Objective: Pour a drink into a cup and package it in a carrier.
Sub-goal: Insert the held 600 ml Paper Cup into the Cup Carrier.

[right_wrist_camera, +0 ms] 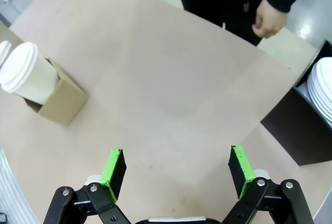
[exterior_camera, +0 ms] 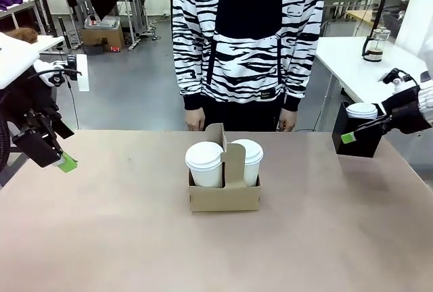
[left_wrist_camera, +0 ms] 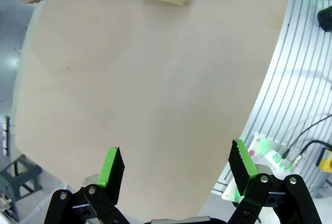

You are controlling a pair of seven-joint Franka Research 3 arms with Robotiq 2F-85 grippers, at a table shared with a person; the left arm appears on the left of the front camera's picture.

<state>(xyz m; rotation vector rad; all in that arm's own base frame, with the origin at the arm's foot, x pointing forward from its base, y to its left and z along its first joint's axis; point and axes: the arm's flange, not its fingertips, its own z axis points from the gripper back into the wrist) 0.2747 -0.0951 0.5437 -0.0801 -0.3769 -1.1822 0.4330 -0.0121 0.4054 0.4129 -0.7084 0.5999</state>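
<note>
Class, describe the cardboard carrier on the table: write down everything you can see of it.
The carrier is a low brown cardboard tray, plain and unprinted, with a tall handle tab rising from its middle. It stands upright near the centre of the table, in front of the person. Two white cups with white lids sit in it, the left cup and the right cup, one either side of the tab. No gripper or hand touches it.

A: What sort of place is this?
B: A robotics lab: white worktables (exterior_camera: 352,55) on a grey floor (exterior_camera: 128,89), cables, a cardboard box (exterior_camera: 103,35) under a far table.
</note>
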